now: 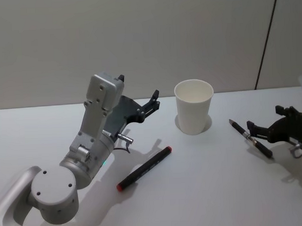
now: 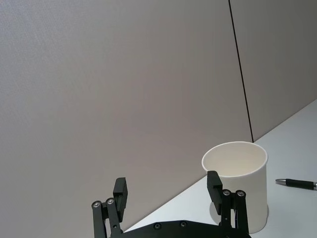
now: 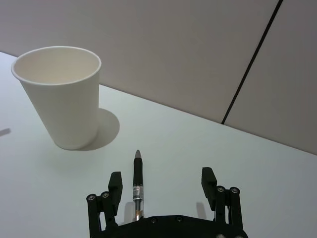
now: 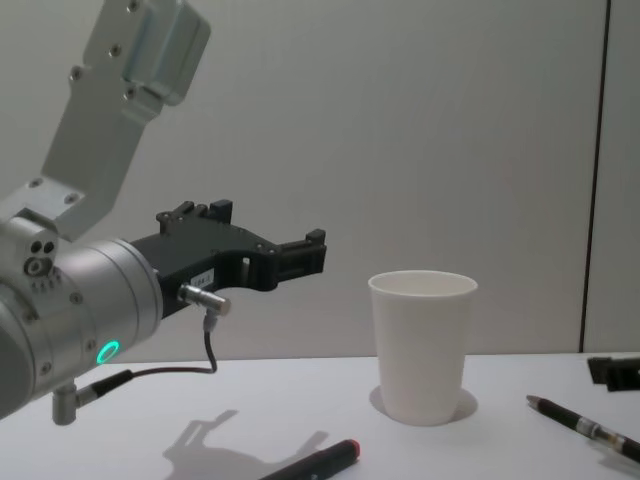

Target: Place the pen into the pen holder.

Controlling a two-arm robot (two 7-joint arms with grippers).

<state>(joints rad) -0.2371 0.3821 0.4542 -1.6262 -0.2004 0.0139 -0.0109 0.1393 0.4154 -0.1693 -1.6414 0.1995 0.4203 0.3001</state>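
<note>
- Black marker with red ends [image 1: 144, 169]: flat on the white table [image 3: 223, 158], nearest you, beside the left arm.
- Left gripper [image 2: 167, 184]: raised off the table, fingers spread, holding nothing.
- Right gripper [image 3: 162, 177]: fingers spread wide, nothing gripped.
- Slim black pen with silver tip [image 3: 137, 191]: flat on the table, lined up between the right gripper's fingers and closer to one. Its long axis runs straight out from the gripper, tip leading.
- Plain white paper cup with rolled rim [image 3: 62, 99]: upright, beyond the pen's tip and off to one side.

Your right arm is the nearer one. You likely need only lower it and close across the barrel.
</note>
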